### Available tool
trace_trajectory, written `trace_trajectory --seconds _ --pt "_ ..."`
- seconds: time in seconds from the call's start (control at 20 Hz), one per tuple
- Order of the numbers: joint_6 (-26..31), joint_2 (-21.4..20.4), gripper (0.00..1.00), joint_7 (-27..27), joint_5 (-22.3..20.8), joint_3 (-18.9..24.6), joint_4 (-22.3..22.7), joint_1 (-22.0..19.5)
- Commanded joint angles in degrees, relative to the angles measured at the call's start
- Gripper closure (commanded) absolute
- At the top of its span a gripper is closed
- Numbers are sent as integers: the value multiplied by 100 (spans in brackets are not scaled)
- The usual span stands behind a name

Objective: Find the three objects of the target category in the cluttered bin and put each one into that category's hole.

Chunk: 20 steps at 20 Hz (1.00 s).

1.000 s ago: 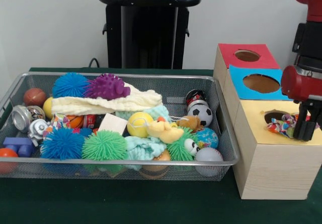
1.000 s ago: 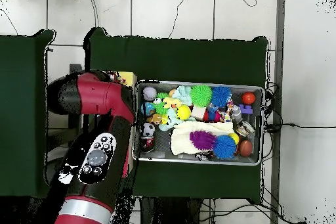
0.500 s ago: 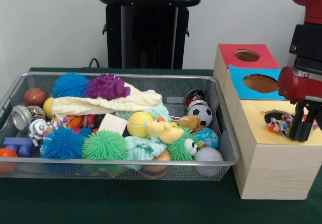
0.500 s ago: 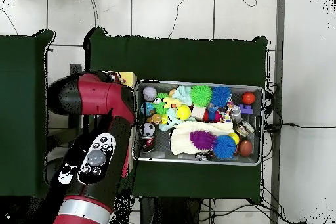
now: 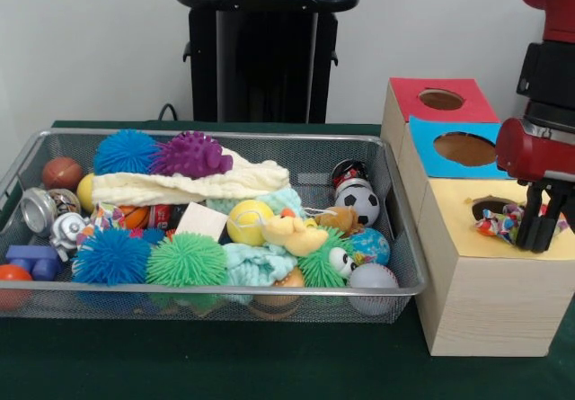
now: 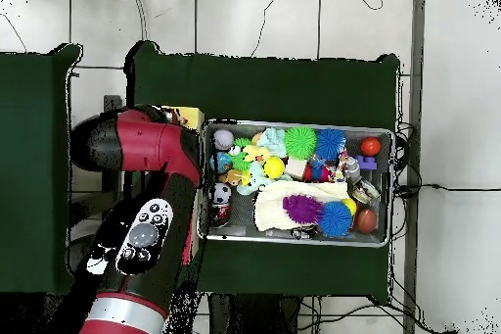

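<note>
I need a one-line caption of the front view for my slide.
Red Sawyer gripper above a multicoloured patterned fabric piece beside the round hole in the yellow-topped wooden box, next to the cluttered silver wire-mesh bin.

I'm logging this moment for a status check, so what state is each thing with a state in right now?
gripper: closed, fingers down on the yellow top
multicoloured patterned fabric piece: lying at the hole's edge, not dropped through
yellow-topped box's hole: partly covered by the fabric
wire-mesh bin: full of toys and cloths
</note>
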Motion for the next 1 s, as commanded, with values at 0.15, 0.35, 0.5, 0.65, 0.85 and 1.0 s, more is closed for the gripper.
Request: trace_trajectory --seconds 0.15,0.35,0.5,0.65,0.85,1.0 --pt "1347 201 100 968 -209 437 766 -141" --pt "1459 183 100 993 -194 458 798 -143" --pt "1481 172 100 1006 -201 456 840 -136" --pt "1439 175 100 987 -216 476 895 -142" --pt "1309 194 100 932 -250 494 930 -158" --pt "1209 238 100 906 -312 434 906 -137"
